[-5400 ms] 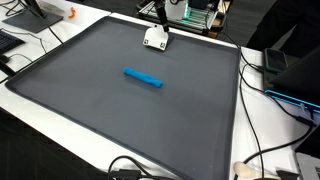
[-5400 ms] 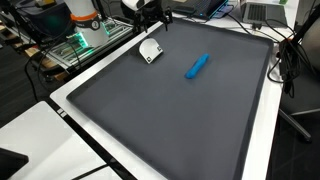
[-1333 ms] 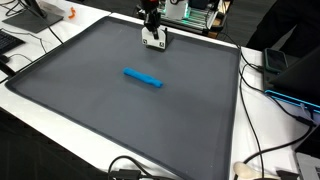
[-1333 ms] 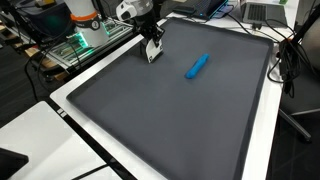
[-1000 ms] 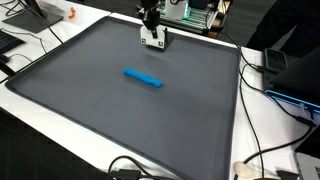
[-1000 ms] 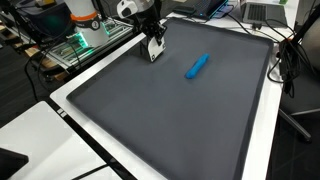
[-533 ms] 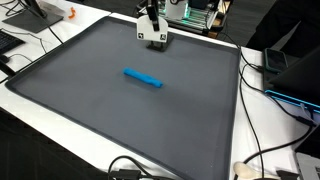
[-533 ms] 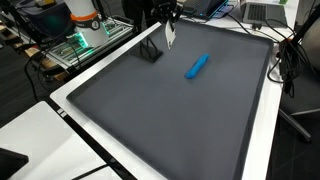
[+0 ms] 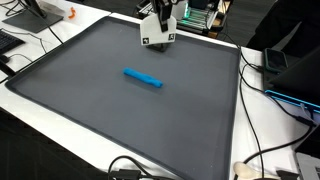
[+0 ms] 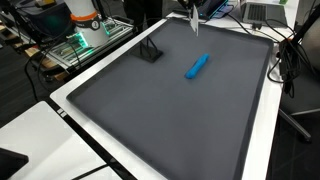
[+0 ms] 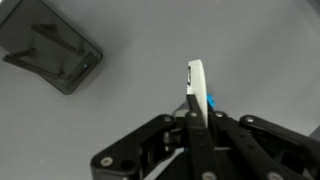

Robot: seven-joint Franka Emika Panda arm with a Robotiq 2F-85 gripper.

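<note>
- Our gripper (image 11: pixel 197 112) has its jaws pressed onto the two flat faces of the slab (image 11: pixel 197 80). The white piece stands on edge between them, and much of it pokes out past the fingertips.
- In an exterior view the slab (image 10: pixel 194 22) hangs clear of the mat (image 10: pixel 150 120), above its far part.
- The stand (image 11: pixel 52 55) sits bare on the mat at ten o'clock of the slab in the wrist view, well apart from it.
- The bar (image 9: pixel 143 77) lies flat on the mat at about six o'clock of the gripper in an exterior view, also apart.
- We judge the pinch to sit near one end of the slab, so the free length could swing or pivot. A steady squeeze and slow, smooth travel suit this carry, with no sharp wrist twists.
- We would want enough height for the slab's hanging edge to pass well over the bar and the stand.
- The wrist view is our check. If the slab's thin line leans away from the jaws' centre line, we take it to be slipping.
</note>
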